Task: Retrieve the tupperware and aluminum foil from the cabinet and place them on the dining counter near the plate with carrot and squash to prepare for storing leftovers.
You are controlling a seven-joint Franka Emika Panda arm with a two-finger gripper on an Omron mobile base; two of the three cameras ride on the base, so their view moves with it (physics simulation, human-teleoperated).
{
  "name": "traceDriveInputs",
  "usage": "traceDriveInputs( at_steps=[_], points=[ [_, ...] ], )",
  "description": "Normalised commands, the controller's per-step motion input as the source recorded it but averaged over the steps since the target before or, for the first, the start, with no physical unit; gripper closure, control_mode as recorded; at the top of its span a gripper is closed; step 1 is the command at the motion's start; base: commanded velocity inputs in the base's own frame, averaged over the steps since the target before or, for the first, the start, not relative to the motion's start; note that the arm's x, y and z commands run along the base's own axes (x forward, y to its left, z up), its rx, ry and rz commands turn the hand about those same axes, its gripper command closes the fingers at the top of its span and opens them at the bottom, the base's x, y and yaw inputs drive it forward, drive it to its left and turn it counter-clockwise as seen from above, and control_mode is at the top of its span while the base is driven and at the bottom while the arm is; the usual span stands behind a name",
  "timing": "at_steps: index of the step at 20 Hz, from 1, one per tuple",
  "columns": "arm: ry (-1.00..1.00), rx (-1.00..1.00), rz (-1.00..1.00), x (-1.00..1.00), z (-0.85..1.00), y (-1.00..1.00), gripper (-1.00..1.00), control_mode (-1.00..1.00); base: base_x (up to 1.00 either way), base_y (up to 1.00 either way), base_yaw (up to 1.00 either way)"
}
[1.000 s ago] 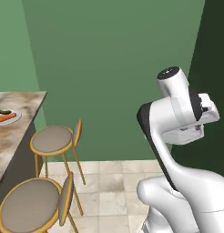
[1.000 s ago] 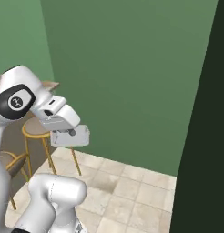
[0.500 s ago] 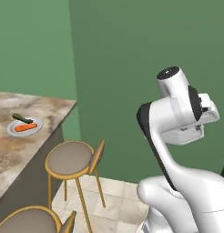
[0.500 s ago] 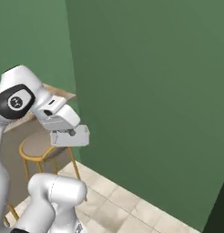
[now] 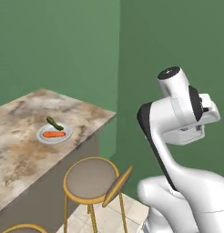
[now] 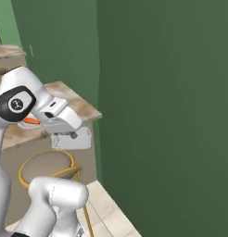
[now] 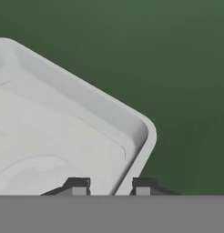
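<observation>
My gripper (image 7: 111, 186) is shut on the rim of a white tupperware (image 7: 63, 132); one fingertip sits inside the rim and one outside. The right base view has the tupperware (image 6: 74, 140) hanging under the hand (image 6: 65, 121), in the air in front of the arm. On the marbled dining counter (image 5: 22, 145) stands the plate (image 5: 41, 136) with an orange carrot (image 5: 53, 134) and a green squash (image 5: 54, 123). It lies well to the left of the arm. The aluminum foil is out of view.
A round stool (image 5: 91, 177) with a yellow frame stands by the counter's edge, between the counter and my base. Its seat (image 6: 41, 164) sits to the left of the held tupperware. Green walls (image 5: 145, 54) close the corner ahead, and tiled floor (image 6: 106, 208) lies below.
The whole picture has shifted, so the base has moved: counter, plate and stool now sit closer and further in. The arm holds the same pose with the tupperware.
</observation>
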Motion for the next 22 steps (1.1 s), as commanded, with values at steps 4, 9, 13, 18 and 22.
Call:
traceDriveInputs(
  at_steps=[4, 9, 13, 18, 22],
  points=[
    [0.00, 0.00, 0.00, 0.00, 0.00, 0.00, 1.00, 1.00, 1.00, -0.01, 0.68],
    [0.00, 0.00, 0.00, 0.00, 0.00, 0.00, 1.00, 1.00, 1.00, 0.00, 0.73],
    [0.00, 0.00, 0.00, 0.00, 0.00, 0.00, 1.00, 1.00, 0.97, 0.00, 0.72],
    [0.00, 0.00, 0.00, 0.00, 0.00, 0.00, 1.00, 1.00, 0.98, 0.16, 0.60],
    [-0.03, 0.00, 0.39, 1.00, -0.48, 0.32, 1.00, -1.00, 0.00, 0.00, 0.00]
  ],
)
